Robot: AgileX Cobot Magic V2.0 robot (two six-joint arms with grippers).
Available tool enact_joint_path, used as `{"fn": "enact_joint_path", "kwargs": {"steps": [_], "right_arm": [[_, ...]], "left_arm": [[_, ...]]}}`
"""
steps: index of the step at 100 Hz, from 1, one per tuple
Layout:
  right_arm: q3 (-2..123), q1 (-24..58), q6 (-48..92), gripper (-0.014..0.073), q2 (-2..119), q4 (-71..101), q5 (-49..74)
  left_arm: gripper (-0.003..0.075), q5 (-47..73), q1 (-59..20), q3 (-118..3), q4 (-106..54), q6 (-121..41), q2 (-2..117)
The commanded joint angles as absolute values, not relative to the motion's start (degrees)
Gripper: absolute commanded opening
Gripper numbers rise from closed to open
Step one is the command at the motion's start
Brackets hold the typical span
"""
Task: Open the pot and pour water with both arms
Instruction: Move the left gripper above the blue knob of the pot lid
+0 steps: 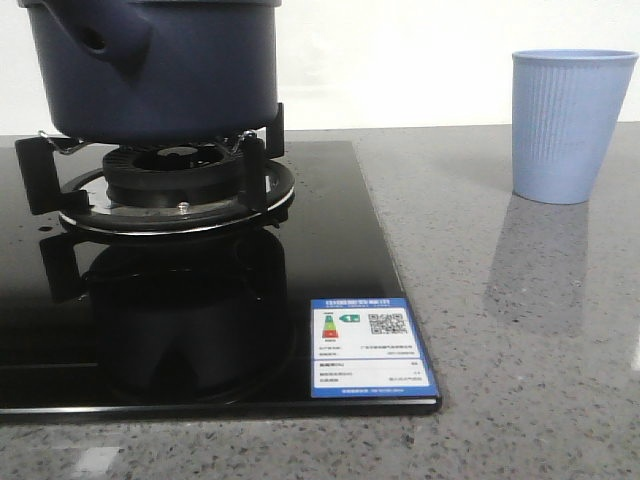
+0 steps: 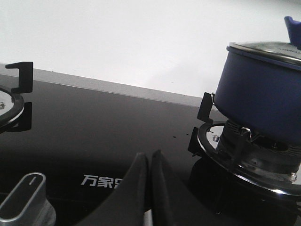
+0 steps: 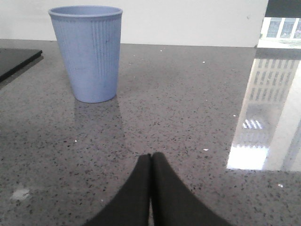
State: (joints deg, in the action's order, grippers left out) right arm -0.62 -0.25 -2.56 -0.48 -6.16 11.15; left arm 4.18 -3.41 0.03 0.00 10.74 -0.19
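The dark navy-blue pot [image 1: 160, 65] stands on the gas burner [image 1: 175, 185] of a black glass hob, its stubby handle [image 1: 105, 38] pointing front-left. In the left wrist view the pot [image 2: 261, 92] carries a glass lid with a metal rim [image 2: 263, 52]. My left gripper [image 2: 149, 156] is shut and empty, low over the hob glass, apart from the pot. A light blue ribbed cup [image 1: 570, 125] stands on the grey counter at the right. My right gripper [image 3: 151, 156] is shut and empty over the counter, some way short of the cup [image 3: 89, 52]. Neither gripper shows in the front view.
The black hob [image 1: 330, 260] ends at a raised front edge with a blue energy label [image 1: 370, 347]. A second burner's pan support [image 2: 19, 77] and a silver control knob [image 2: 26, 200] show in the left wrist view. A white wall stands behind the speckled counter [image 3: 188, 113].
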Motion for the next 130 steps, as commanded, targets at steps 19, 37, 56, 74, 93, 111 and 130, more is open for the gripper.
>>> {"fn": "enact_joint_path", "kwargs": {"steps": [19, 37, 56, 74, 93, 111, 130], "right_arm": [[-2.05, -0.57, -2.47, -0.0071, -1.6, -6.91, 6.72], [-2.05, -0.57, -2.39, -0.0071, -1.6, -7.08, 6.72], [-2.05, -0.57, -2.37, -0.0071, -1.6, -9.82, 7.02], [-2.05, -0.57, -2.37, -0.0071, -1.6, -9.82, 7.02], [-2.05, -0.57, -2.37, -0.0071, -1.6, -9.82, 6.41], [-2.05, -0.57, -2.37, -0.0071, -1.6, -9.82, 5.18], [-2.05, -0.57, -2.37, -0.0071, -1.6, -4.94, 4.57]], "left_arm": [[-0.0019, -0.61, -3.67, 1.99, 0.0, 10.63, -1.72], [-0.0019, -0.61, -3.67, 1.99, 0.0, 10.63, -1.72], [-0.0019, -0.61, -3.67, 1.99, 0.0, 10.63, -1.72], [-0.0019, -0.61, -3.67, 1.99, 0.0, 10.63, -1.72], [-0.0019, -0.61, -3.67, 1.99, 0.0, 10.63, -1.72], [-0.0019, -0.61, -3.67, 1.99, 0.0, 10.63, -1.72], [-0.0019, -0.61, -3.67, 1.99, -1.24, 10.63, -1.72]]}}
